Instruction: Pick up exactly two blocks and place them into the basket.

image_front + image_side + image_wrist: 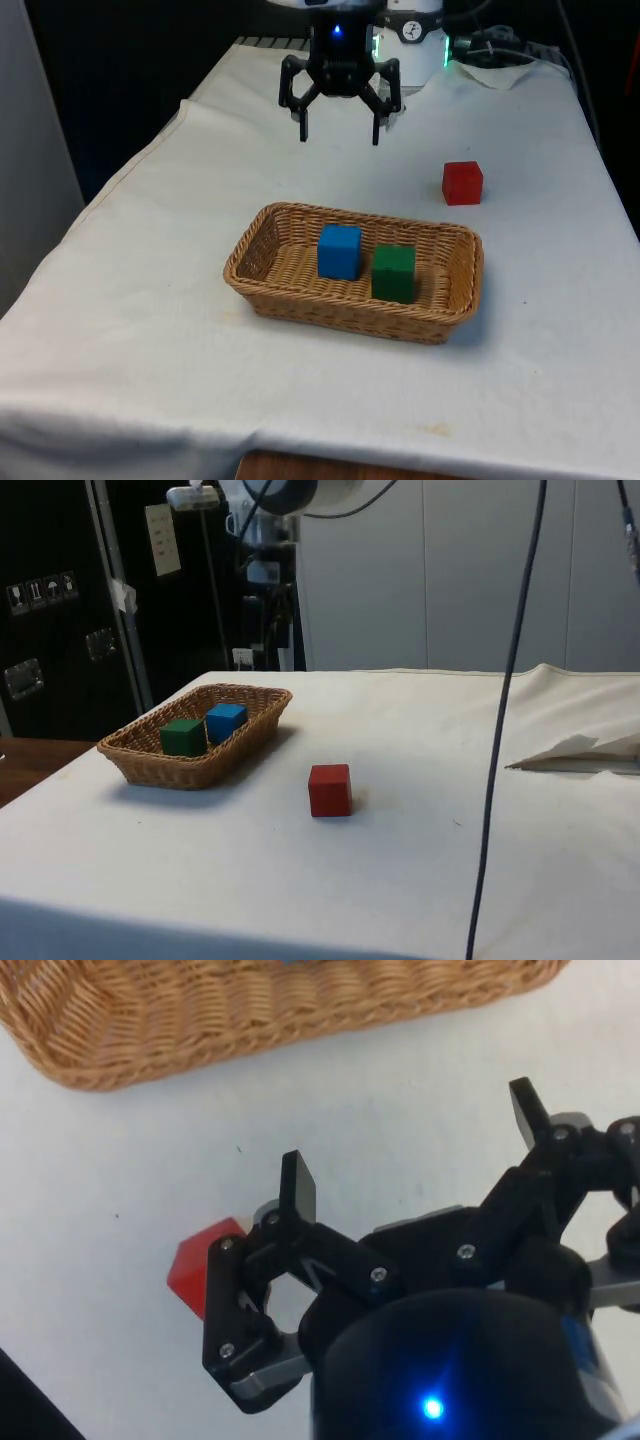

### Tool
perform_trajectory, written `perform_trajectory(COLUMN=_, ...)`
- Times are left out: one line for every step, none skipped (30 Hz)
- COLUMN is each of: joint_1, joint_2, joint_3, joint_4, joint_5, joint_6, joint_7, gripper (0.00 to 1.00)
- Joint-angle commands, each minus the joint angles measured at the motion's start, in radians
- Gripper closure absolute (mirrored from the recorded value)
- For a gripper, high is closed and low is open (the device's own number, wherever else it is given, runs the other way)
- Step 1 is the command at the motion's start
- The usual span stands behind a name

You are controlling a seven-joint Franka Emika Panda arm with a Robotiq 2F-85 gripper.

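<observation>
The basket (300,300) is woven wicker, rough and ribbed. The blue block (339,251), green block (394,273) and red block (462,183) look smooth and matt. The cloth (150,330) is matt fabric, slightly wrinkled.

even, bright overhead light washes the white cloth (150,330), leaving only a soft shadow under the basket (440,325) and beside the red block (329,789). the backdrop falls to near black. close to the wrist camera, the gripper (415,1155) reads soft and dark.
</observation>
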Motion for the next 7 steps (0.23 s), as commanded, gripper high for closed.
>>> perform_trajectory(joint_1=0.005, joint_2=-0.02, joint_3=-0.008, joint_4=-0.028, joint_5=-0.016, joint_6=0.02, joint_7=0.006, gripper=0.0)
perform_trajectory(joint_1=0.004, joint_2=-0.029, joint_3=-0.008, joint_4=-0.041, joint_5=-0.017, joint_6=0.026, joint_7=0.003, gripper=0.0)
perform_trajectory(joint_1=0.003, joint_2=-0.038, joint_3=-0.009, joint_4=-0.053, joint_5=-0.018, joint_6=0.032, joint_7=0.001, gripper=0.0)
perform_trajectory(joint_1=0.0, joint_2=-0.027, joint_3=-0.003, joint_4=-0.037, joint_5=-0.005, joint_6=0.016, joint_7=-0.003, gripper=0.0)
perform_trajectory(joint_1=0.003, joint_2=-0.045, joint_3=-0.01, joint_4=-0.064, joint_5=-0.018, joint_6=0.038, joint_7=-0.002, gripper=0.0)
perform_trajectory(joint_1=0.003, joint_2=-0.052, joint_3=-0.011, joint_4=-0.074, joint_5=-0.018, joint_6=0.043, joint_7=-0.005, gripper=0.0)
perform_trajectory(joint_1=0.001, joint_2=-0.056, joint_3=-0.011, joint_4=-0.082, joint_5=-0.015, joint_6=0.048, joint_7=-0.009, gripper=0.0)
